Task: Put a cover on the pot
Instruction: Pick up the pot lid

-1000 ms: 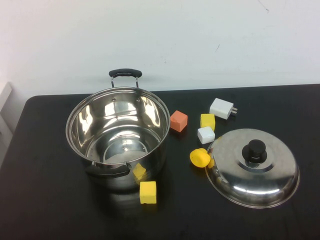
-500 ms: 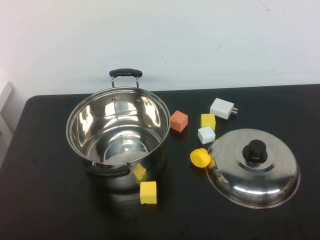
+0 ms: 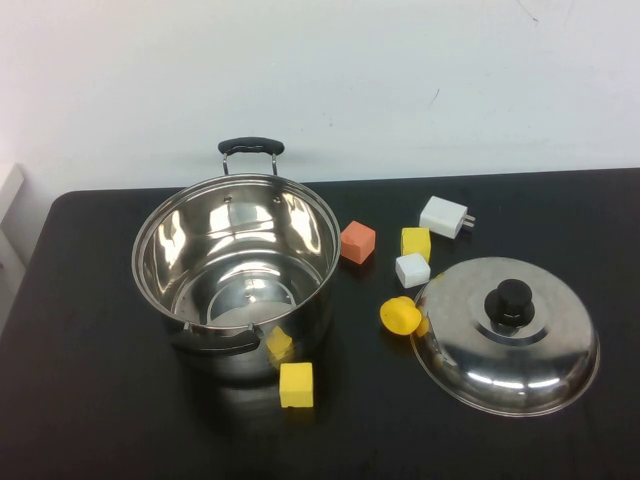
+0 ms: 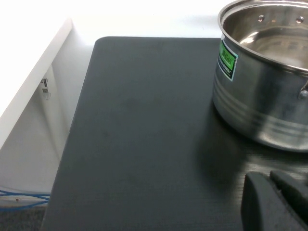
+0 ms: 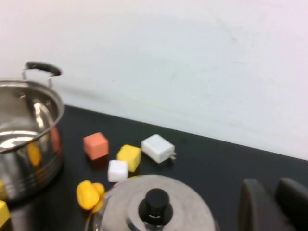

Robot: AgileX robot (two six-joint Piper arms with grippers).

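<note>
1. Black table spans the frame below a white wall.
2. Left gripper, lower right of its wrist view near the pot: opening unclear.
3. Pot sits uncovered, centre-left.
4. Lid lies lower right.
5. Right gripper, well short of the lid: opening unclear.

High view: raised, robot's side, angled down over the whole black table. Left wrist view: low at near left, close beside the pot; left gripper at frame edge. Right wrist view: low, near right, facing the far wall, over the lid; right gripper at frame edge. All share the pot.
</note>
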